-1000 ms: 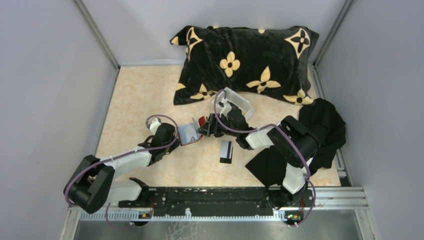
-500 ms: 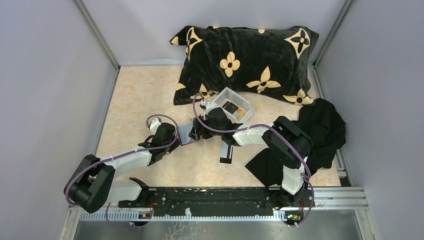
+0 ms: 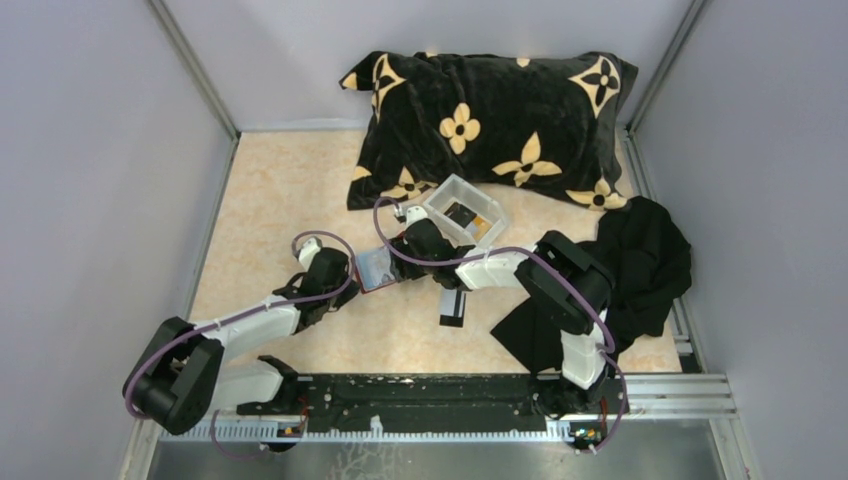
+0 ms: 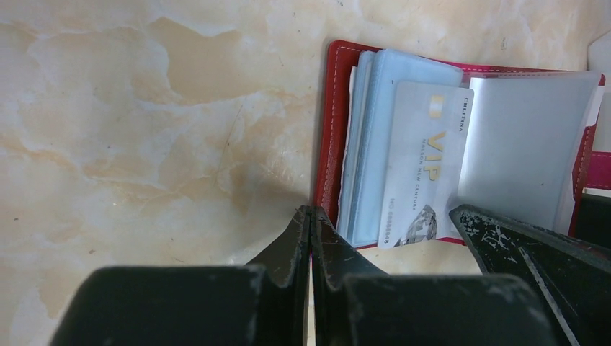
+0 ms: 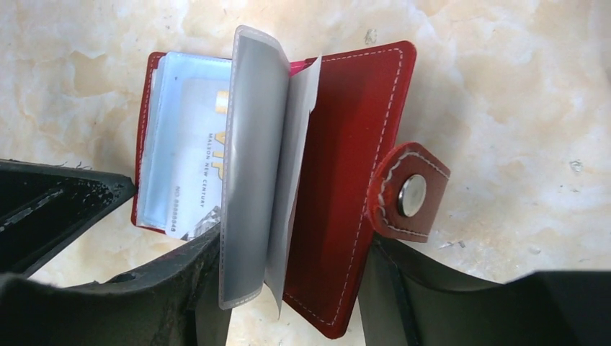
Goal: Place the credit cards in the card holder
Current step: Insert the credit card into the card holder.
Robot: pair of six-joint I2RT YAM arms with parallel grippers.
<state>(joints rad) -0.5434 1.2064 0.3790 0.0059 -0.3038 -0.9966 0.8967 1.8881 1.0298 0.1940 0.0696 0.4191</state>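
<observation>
Credit cards (image 4: 425,166) show in three places on the marbled beige desk (image 3: 280,190). Nearest the front edge, right of the middle, a silver-grey card (image 3: 452,303) with black bands lies flat and alone, and a crumpled black cloth (image 3: 640,270) is heaped by the right edge. Just beyond the card, about mid-desk, the card holder (image 3: 377,267) lies open: glossy red covers with pale stitching, and greyish clear pockets (image 5: 252,144) inside. The overhead view gives it only as a small pale blue patch with a red edge between the arms. The wrist cameras show more: a pale card (image 5: 194,166) printed VIP in gold sits in one pocket on the left stack, one clear leaf stands up on edge, and a rounded red tab with a metal snap (image 5: 407,194) sticks out from the right cover. The left gripper (image 4: 310,213) is clenched on nothing, its tips at the holder's red edge. The right gripper (image 5: 292,252) straddles the raised leaf and right cover with its jaws wide; whether it squeezes them cannot be told. Farther back stands a white rectangular tray (image 3: 487,205) with cards inside. Against the back edge slumps a plush black pillow (image 3: 490,130) with cream flower shapes.
</observation>
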